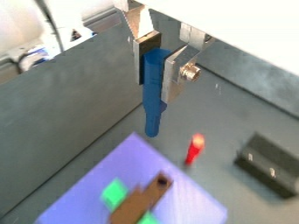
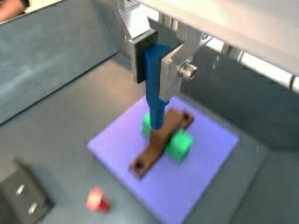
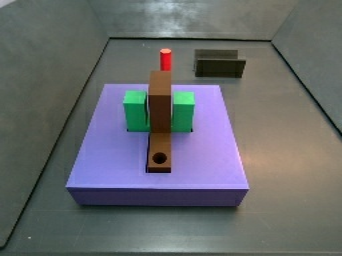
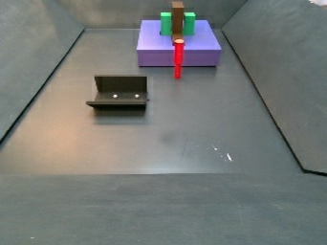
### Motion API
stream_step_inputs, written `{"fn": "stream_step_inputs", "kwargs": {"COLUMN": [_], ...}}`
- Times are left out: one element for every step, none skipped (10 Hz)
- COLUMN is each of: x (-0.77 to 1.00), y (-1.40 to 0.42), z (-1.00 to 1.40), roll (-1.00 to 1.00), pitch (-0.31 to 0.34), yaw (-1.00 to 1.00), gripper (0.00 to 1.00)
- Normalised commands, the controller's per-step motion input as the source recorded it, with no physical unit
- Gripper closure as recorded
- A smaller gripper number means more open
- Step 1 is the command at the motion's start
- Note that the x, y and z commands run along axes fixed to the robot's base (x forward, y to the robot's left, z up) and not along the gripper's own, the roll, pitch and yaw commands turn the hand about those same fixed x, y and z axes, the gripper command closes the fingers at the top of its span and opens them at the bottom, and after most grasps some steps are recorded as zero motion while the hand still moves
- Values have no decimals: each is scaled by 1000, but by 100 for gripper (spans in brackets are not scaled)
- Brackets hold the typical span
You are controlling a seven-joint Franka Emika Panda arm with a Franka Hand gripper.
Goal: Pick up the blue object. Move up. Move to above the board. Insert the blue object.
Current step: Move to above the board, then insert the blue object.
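Gripper [image 1: 158,59] clamped on blue peg [image 1: 153,92], held upright, high over floor, seen only in wrist views, hung above slab [image 2: 211,149], brown board [image 2: 162,144] between green blocks [image 2: 179,147], red peg [image 1: 194,150] beside slab.

Neither side view reaches the pincer [image 1: 159,63] or the blue object [image 1: 153,92]; both show only in the wrist views, where the frame's upper edge cuts off the arm above the silver fingers [image 2: 172,66]. In a wrist view the board [image 1: 142,203] runs out past the lower edge. In a side view the red peg [image 3: 166,59] stands partly hidden behind the board [image 3: 160,120].
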Motion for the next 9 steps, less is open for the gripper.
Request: {"fn": "stream_step_inputs", "kwargs": {"x": [389, 263, 118, 17, 26, 0, 46, 97, 114], "y": [-502, -340, -172, -11, -89, 0, -163, -603, -797], "z": [121, 90, 59, 0, -31, -186, -294, -394, -417], "roll": [103, 66, 38, 0, 0, -149, -121, 20, 164], "pitch": [142, 91, 25, 0, 0, -56, -10, -19, -27], "yaw": [-9, -5, 4, 0, 0, 0, 0, 0, 0], "gripper": [100, 100, 100, 100, 100, 100, 100, 100, 100]}}
